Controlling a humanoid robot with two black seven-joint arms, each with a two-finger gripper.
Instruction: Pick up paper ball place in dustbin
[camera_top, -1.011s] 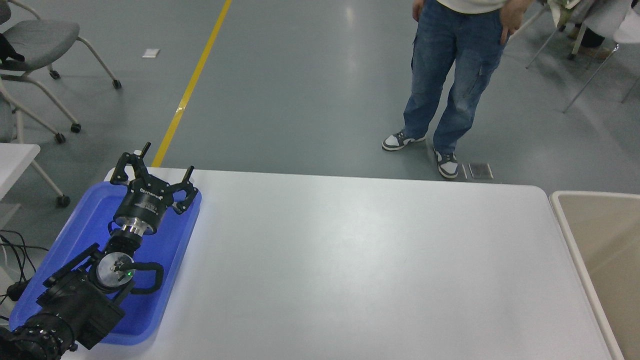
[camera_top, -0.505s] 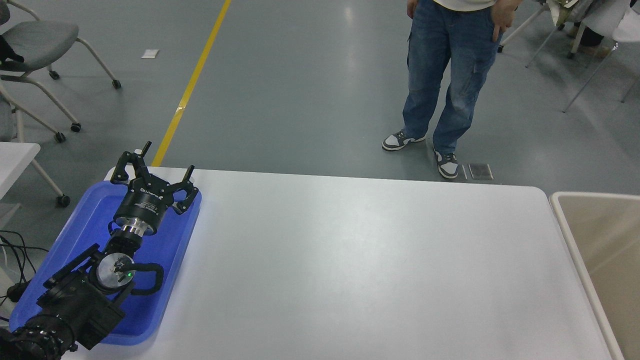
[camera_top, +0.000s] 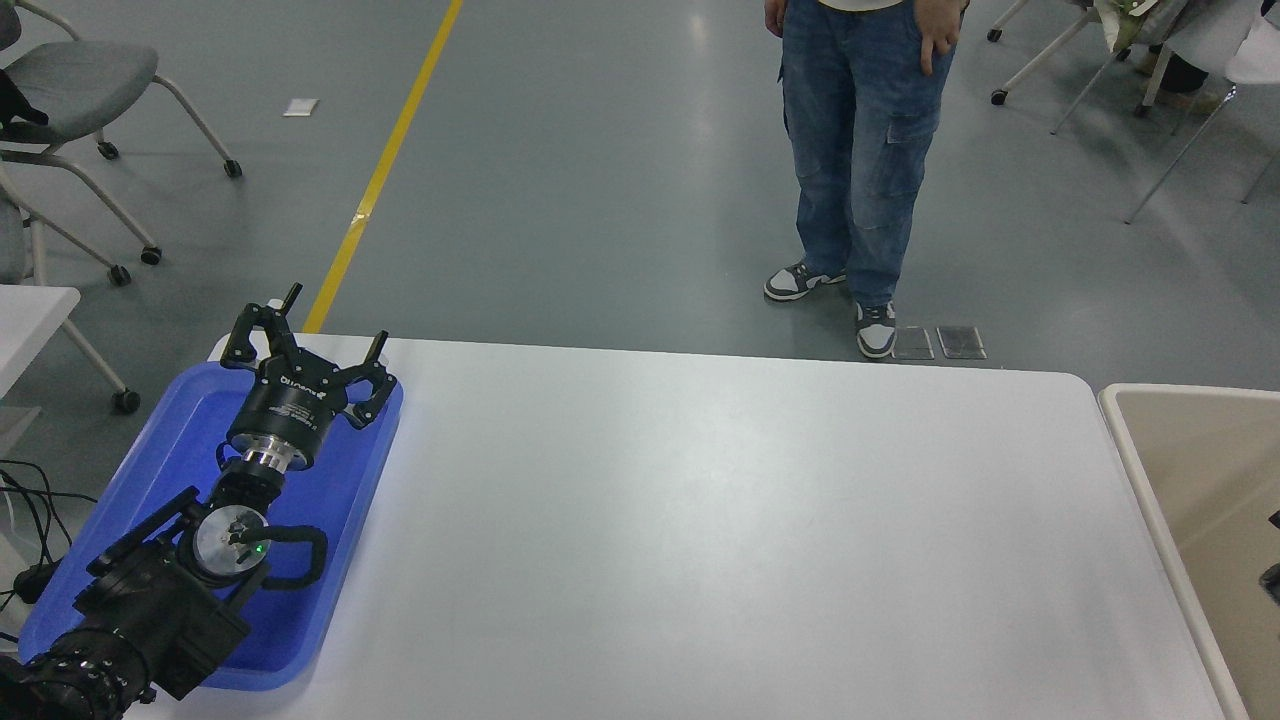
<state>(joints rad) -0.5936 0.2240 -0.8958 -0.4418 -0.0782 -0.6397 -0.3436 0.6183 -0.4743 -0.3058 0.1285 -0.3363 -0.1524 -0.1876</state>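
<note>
The paper ball is nowhere to be seen, neither on the tabletop nor in the part of the bin that shows. The dustbin (camera_top: 1195, 470), beige with a pale cream rim, stands against the right end of the white table (camera_top: 700, 520) and runs out of the picture. At its right edge, over the bin's interior, a small dark sliver (camera_top: 1272, 575) pokes in; it may be the right arm, but I cannot tell what it is or how any jaws stand. Across the table, at the lower left, the left arm lies parked over a shallow blue tray (camera_top: 160, 470), and the left gripper (camera_top: 305, 355) points toward the far edge with its jaws spread and holding nothing. Beyond the table a person in blue jeans (camera_top: 855, 150) stands on the grey floor, near a yellow floor line (camera_top: 385, 165) and wheeled chairs (camera_top: 90, 90).
</note>
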